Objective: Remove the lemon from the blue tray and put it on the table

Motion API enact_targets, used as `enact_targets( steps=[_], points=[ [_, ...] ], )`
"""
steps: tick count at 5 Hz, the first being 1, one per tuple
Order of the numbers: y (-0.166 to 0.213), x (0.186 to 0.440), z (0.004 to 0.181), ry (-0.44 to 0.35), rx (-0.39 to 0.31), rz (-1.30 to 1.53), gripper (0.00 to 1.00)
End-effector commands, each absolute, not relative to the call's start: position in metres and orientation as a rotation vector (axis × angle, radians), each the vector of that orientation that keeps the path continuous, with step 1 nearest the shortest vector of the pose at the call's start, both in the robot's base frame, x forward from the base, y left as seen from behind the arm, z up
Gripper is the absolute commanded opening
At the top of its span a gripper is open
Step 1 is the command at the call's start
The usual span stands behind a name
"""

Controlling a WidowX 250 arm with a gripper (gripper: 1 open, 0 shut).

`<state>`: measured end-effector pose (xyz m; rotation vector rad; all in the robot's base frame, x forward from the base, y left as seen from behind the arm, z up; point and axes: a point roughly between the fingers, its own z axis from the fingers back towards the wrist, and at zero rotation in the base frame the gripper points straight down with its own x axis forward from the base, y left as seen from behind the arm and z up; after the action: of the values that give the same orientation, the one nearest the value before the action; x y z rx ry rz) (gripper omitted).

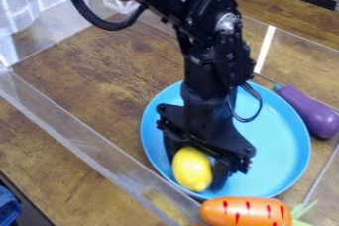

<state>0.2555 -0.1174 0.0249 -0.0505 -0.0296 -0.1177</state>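
Observation:
The lemon (pixel 193 169) is a bright yellow oval at the near left part of the blue tray (pixel 282 135), a round light-blue plate on the dark wood table (pixel 93 76). My black gripper (pixel 200 155) comes down from above and its jaws stand around the lemon's upper half, shut on it. I cannot tell whether the lemon rests on the tray or is lifted off it.
An orange carrot (pixel 243 212) lies just in front of the tray. A purple eggplant (pixel 319 117) lies at the tray's right side. A clear acrylic wall (pixel 79 146) runs along the near left edge, close to the tray.

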Motion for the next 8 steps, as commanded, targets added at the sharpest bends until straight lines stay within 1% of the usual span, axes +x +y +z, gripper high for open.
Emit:
enact_targets(
  steps=[1,4,5,6,7,8],
  points=[
    [-0.131,0.262,0.044,-0.082,-0.074,-0.172,0.0],
    [-0.146,0.268,0.047,-0.093,-0.087,-0.241,0.0],
    [-0.139,0.274,0.074,-0.103,-0.057,-0.226,0.0],
    [-0.126,0.284,0.11,-0.13,-0.022,-0.201,0.0],
    [-0.098,0.299,0.148,-0.158,0.028,-0.164,0.0],
    [-0.054,0.312,0.159,-0.189,0.058,-0.085,0.0]
  ],
)
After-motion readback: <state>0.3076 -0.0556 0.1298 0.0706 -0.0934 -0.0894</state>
